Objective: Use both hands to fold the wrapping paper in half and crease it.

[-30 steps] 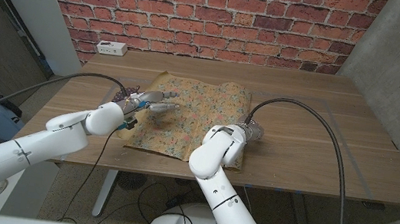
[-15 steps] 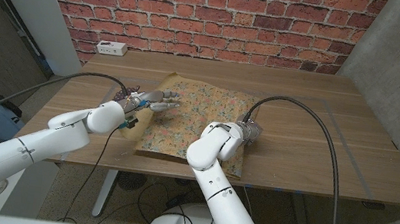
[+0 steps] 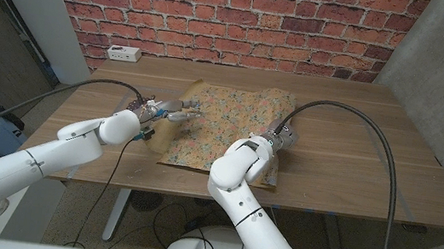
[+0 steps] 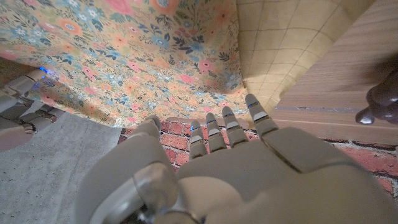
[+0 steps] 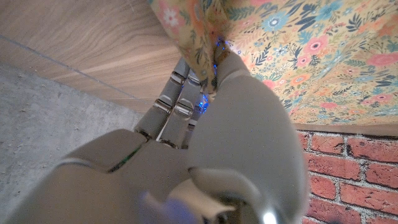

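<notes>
Right hand point(image 5: 205, 124): pinches the right edge of the wrapping paper point(image 3: 222, 124) between thumb and fingers, lifted off the table point(image 3: 355, 159).
Left hand point(image 3: 174, 111): fingers reach over the sheet's left edge — open, holding nothing.
Paper: mid-table, partly raised.
Risk: thin sheet may slip the pinch or tear, skewing the fold.
Material: floral print, gridded back, limp — creases readily.
</notes>
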You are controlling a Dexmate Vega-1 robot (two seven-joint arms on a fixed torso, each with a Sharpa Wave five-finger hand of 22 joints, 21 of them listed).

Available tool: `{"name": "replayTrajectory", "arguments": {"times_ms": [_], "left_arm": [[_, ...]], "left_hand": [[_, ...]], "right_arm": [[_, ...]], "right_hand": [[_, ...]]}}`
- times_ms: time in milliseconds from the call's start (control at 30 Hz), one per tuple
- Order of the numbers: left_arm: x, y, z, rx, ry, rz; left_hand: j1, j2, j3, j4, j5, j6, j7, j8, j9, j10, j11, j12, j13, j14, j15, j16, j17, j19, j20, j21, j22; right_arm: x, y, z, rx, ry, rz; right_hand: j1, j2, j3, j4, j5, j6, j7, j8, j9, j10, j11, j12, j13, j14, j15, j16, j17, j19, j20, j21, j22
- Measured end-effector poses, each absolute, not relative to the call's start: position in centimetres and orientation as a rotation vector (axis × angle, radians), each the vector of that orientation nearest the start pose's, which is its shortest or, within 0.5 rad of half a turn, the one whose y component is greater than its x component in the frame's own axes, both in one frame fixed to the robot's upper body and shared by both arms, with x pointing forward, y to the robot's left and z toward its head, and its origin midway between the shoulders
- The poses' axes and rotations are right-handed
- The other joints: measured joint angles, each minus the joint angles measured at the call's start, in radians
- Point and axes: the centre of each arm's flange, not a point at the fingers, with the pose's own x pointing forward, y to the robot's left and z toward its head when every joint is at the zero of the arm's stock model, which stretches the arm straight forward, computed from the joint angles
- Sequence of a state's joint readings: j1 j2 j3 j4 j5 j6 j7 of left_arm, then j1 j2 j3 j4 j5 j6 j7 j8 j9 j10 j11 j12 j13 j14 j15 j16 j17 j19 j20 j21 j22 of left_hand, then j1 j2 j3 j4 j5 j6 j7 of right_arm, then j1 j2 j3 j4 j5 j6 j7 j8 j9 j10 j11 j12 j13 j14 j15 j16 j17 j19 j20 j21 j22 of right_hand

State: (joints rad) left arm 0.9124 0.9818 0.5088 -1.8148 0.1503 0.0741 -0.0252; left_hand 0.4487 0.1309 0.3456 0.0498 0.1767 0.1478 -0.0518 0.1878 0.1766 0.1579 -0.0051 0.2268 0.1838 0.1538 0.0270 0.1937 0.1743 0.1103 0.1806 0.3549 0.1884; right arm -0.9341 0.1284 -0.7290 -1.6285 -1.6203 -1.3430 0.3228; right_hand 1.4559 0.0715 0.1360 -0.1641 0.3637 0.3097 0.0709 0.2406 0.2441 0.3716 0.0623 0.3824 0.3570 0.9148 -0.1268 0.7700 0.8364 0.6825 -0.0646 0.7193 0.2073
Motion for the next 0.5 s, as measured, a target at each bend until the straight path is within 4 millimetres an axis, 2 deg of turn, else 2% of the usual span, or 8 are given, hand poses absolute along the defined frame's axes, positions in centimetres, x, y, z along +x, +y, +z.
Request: {"name": "replayTrajectory", "arguments": {"times_ms": [233,333,400,500], "left_arm": [[58.3,27.4,-1.8,1.204,-0.514,-0.207],[58.6,27.4,-1.6,1.203,-0.513,-0.209],[58.6,27.4,-1.6,1.204,-0.513,-0.212],[58.7,27.3,-1.6,1.205,-0.514,-0.216]], "left_hand": [[-0.005,0.005,0.0,0.0,0.0,0.0,0.0,0.0,0.0,0.0,0.0,-0.005,0.0,0.0,0.0,-0.005,0.0,0.0,0.0,0.0,0.0],[-0.005,0.005,0.0,0.0,0.0,0.0,0.0,0.0,0.0,0.0,0.0,-0.005,0.0,0.0,0.0,-0.005,0.0,0.0,0.0,-0.004,0.0],[-0.009,0.001,0.0,0.0,0.0,0.0,0.0,0.0,0.0,0.0,0.0,-0.005,0.0,0.0,0.0,-0.005,0.0,0.0,0.0,-0.004,0.0],[-0.009,0.001,0.0,0.0,0.0,0.014,-0.001,0.0,0.0,0.005,-0.005,-0.005,0.0,0.0,0.0,-0.005,0.0,0.0,0.0,-0.004,0.0]], "right_arm": [[52.1,-8.2,-3.7,-1.12,0.093,-0.639],[51.8,-8.4,-2.5,-1.175,0.072,-0.626],[51.6,-9.3,-2.5,-1.153,0.083,-0.634],[51.0,-8.8,-0.5,-1.276,0.03,-0.644]], "right_hand": [[0.009,-0.001,0.0,0.0,-0.016,-0.001,-0.007,0.0,0.0,-0.013,-0.013,0.0,-0.002,0.0,0.0,-0.008,0.008,-0.013,0.002,0.008,0.0],[0.013,0.003,0.004,0.004,-0.02,0.003,-0.011,-0.005,0.0,-0.013,-0.013,-0.005,-0.005,0.0,0.0,-0.012,0.011,-0.018,-0.003,0.008,0.0],[0.015,0.004,0.004,0.004,-0.023,0.005,-0.013,-0.005,0.0,-0.013,-0.013,-0.008,-0.005,0.0,0.0,-0.012,0.014,-0.019,-0.003,0.008,0.0],[0.016,0.005,0.004,0.004,-0.024,0.01,-0.018,-0.005,0.0,-0.013,-0.024,-0.008,-0.005,0.0,0.0,-0.016,0.017,-0.024,0.002,0.013,0.0]]}}
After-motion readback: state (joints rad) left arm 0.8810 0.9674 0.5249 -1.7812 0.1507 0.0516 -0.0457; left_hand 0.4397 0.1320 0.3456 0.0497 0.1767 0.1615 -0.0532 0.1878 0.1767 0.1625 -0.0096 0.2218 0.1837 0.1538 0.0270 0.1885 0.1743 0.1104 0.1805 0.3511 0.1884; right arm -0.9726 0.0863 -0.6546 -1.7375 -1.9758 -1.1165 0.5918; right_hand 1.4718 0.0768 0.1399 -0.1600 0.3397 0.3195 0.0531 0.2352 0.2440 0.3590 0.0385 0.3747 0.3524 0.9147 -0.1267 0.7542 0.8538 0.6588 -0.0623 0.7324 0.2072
